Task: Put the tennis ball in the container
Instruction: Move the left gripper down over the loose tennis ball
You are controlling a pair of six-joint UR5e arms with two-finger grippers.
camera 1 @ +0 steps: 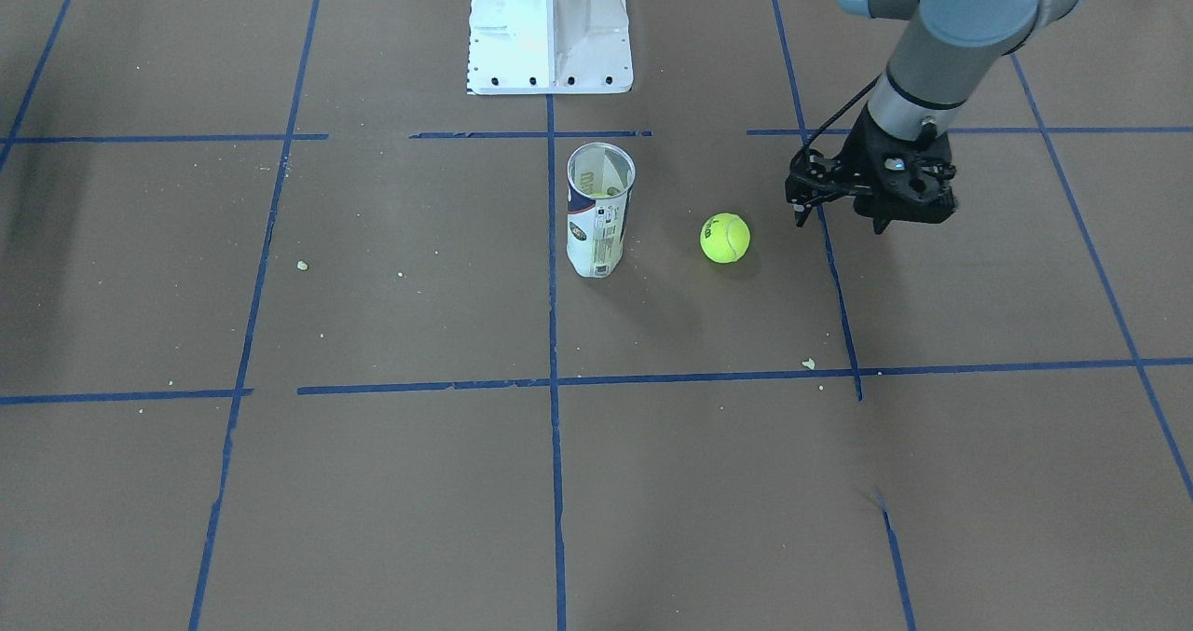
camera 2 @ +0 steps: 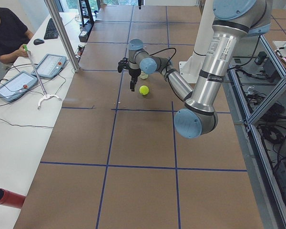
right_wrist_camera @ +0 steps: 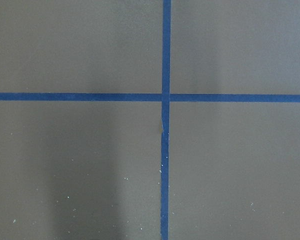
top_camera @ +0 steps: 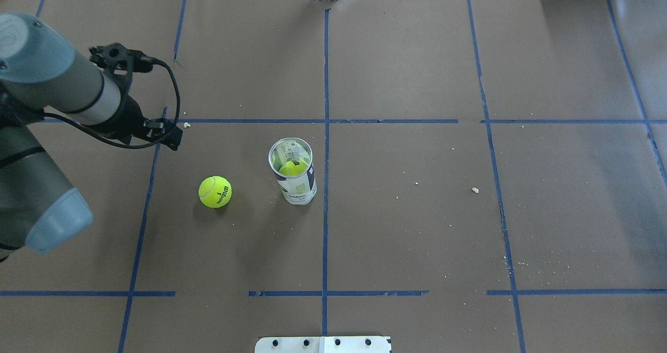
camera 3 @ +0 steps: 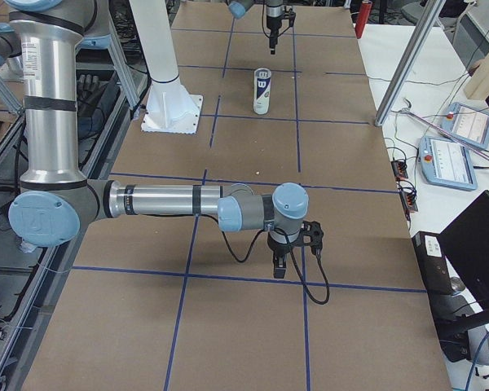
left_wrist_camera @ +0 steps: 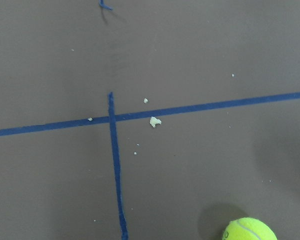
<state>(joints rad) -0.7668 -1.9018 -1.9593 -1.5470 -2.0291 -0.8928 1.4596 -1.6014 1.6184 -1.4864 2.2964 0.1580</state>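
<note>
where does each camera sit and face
Front: across table, facing robot; left arm at right.
Overhead: behind robot, looking down; left arm at left.
Exterior left: table's left end; left arm near.
Exterior right: table's right end; right arm near.
Left wrist: down on tennis ball; no body.
Right wrist: down on tape; no body.
First two share tennis ball, container.
</note>
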